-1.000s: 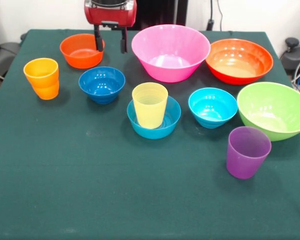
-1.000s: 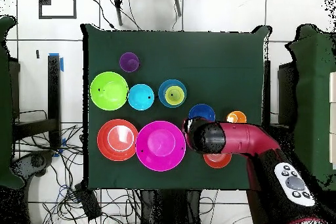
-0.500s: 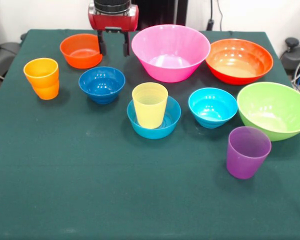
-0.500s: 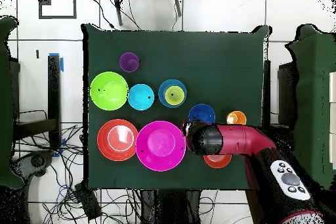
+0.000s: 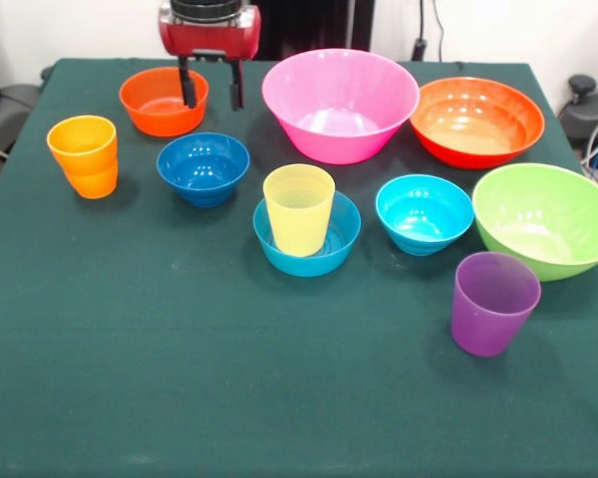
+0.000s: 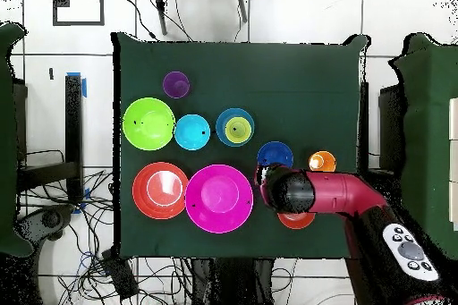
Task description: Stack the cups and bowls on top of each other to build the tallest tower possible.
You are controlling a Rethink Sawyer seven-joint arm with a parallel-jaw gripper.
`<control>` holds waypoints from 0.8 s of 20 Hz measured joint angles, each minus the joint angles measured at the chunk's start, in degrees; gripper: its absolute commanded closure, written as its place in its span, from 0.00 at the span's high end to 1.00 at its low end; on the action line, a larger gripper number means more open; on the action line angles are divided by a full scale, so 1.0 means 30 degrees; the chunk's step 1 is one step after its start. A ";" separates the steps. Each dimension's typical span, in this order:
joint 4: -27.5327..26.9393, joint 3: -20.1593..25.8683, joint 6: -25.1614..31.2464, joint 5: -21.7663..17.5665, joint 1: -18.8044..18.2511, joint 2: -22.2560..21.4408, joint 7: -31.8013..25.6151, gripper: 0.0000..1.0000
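- Bottom third of the front view: bare green table (image 5: 179, 398), open room right across to the lower edge.
- Just above that, at lower right: purple cup (image 5: 493, 302), upright, alone, near the lime bowl (image 5: 548, 219) but apart from it.
- Centre of frame: yellow cup (image 5: 299, 209) standing upright inside the mid-blue bowl (image 5: 309, 244), the only 2 pieces stacked so far; cyan bowl (image 5: 425, 212) just to its right, a gap between them.
- Left of centre: dark blue bowl (image 5: 203, 167); at the left edge, orange cup (image 5: 84, 155), upright with clear cloth round it.
- Upper row: small orange-red bowl (image 5: 162, 100) at upper left, pink bowl (image 5: 340, 104) in the middle, large orange-red bowl (image 5: 476, 120) at upper right near the table's corner.
- Top edge, between small orange-red bowl and pink bowl: gripper (image 5: 209, 88), its 2 black fingers (image 5: 188, 88) spread apart, nothing between them, left one in front of the small bowl's rim.
- Seen only from overhead: red arm (image 6: 331, 194) covering most of the small orange-red bowl, gripper hidden beneath it; wide bare cloth in the upper right of the table.
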 measured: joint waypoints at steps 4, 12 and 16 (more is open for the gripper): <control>0.0007 0.0715 0.0070 -0.0002 -0.1227 -0.0271 0.0000 1.00; 0.0000 0.1609 0.0417 -0.0252 -0.3149 -0.0389 0.0000 1.00; -0.0006 0.1653 0.0421 -0.1026 -0.3362 -0.0029 0.0000 1.00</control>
